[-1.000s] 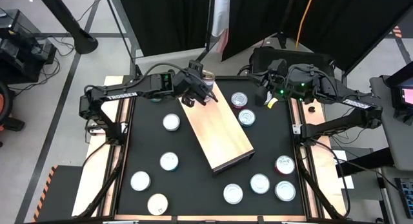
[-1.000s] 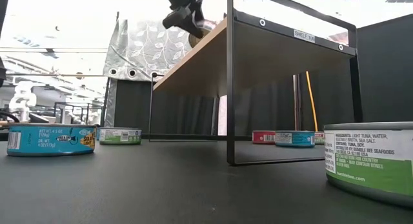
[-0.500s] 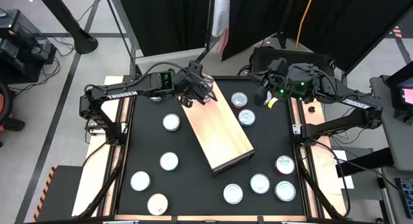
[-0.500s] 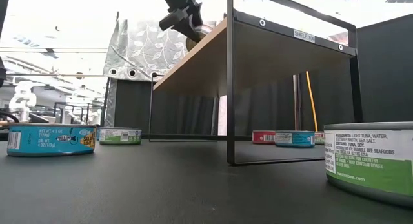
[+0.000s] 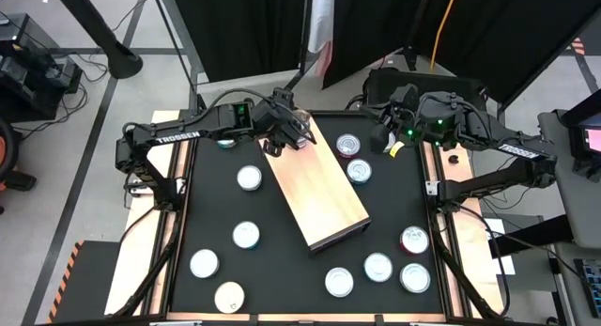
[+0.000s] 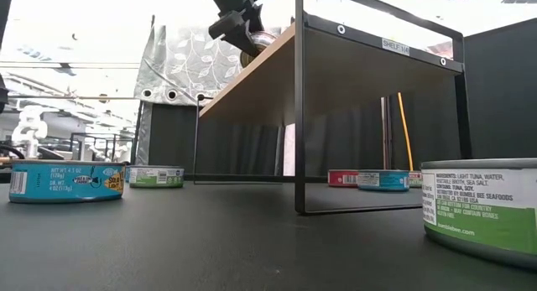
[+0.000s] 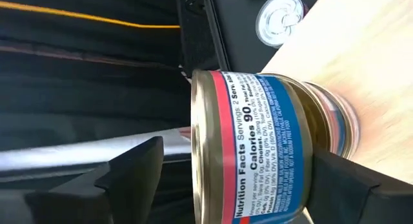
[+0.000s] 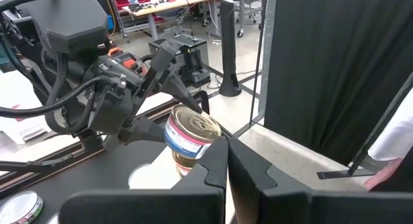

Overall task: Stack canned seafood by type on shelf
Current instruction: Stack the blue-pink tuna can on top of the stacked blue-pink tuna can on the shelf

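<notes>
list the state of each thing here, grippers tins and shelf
left gripper: open, straddling the stacked tins
stacked tins: two high, upright on the shelf's far end
shelf: otherwise bare on top
right gripper: shut, empty, held over the table's back right corner
loose tins: flat on the tabletop

A robotics lab: black curtains (image 5: pixel 244 25) screen the rig, cables (image 5: pixel 94 68) trail over the grey floor, and workbenches (image 8: pixel 174 4) loaded with gear stand behind.
</notes>
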You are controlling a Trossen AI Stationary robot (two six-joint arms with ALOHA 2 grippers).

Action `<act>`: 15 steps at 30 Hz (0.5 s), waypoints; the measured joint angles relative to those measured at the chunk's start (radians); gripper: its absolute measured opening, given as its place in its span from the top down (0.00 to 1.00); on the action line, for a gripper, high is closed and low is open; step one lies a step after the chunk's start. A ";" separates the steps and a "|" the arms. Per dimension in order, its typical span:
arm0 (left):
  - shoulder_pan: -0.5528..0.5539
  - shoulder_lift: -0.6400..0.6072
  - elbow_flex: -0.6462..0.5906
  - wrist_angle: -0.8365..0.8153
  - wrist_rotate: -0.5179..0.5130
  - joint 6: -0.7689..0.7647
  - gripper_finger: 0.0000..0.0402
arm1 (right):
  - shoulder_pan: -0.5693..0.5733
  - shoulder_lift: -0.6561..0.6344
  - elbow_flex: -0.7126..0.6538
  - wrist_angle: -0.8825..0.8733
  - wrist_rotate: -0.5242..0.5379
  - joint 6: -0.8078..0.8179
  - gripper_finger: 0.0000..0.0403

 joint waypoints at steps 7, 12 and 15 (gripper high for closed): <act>0.020 -0.001 0.000 -0.003 0.024 -0.083 0.17 | 0.000 0.000 0.000 0.000 0.000 0.000 0.99; 0.048 -0.001 0.000 -0.002 0.128 -0.133 0.17 | 0.000 0.000 0.000 0.001 0.000 0.000 0.99; 0.063 -0.001 0.000 -0.001 0.171 -0.156 0.17 | 0.000 0.000 0.000 0.001 0.000 0.000 0.99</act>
